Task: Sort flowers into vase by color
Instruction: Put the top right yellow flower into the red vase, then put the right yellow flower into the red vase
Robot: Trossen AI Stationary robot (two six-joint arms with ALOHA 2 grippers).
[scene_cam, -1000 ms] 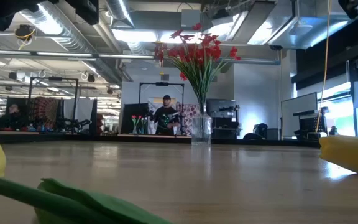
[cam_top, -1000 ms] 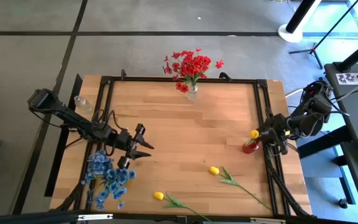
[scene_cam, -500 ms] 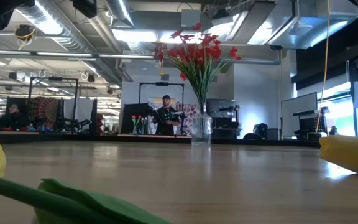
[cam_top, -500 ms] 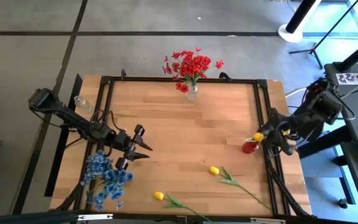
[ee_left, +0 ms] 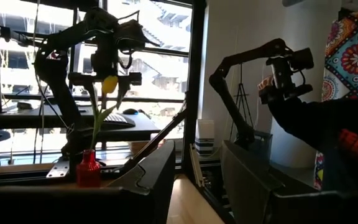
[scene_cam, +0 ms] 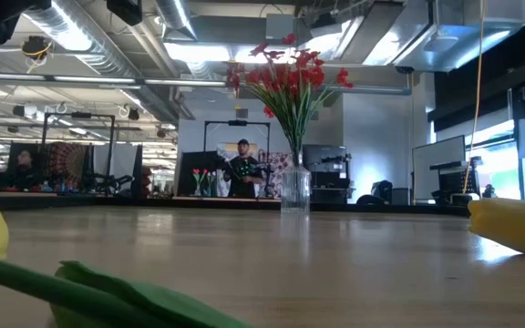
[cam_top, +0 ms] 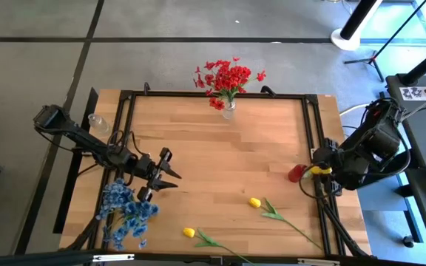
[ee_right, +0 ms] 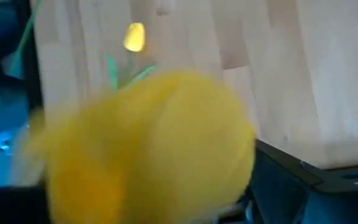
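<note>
Now yellow tulip into red vase, right edge of frame.
Your right gripper (cam_top: 324, 171) sits over small red vase (cam_top: 296, 174), yellow tulip bud (cam_top: 316, 170) beside it; jaws' state unclear. Left gripper (cam_top: 170, 174), centre-left, jaws partly spread, empty, waiting.

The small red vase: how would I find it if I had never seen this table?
Start at the wooden table and go to its right edge, about halfway down. There the small red vase stands beside the right end effector, with a yellow tulip in it. Unlike the clear vase of red flowers at the far edge, it is opaque red and squat.
</note>
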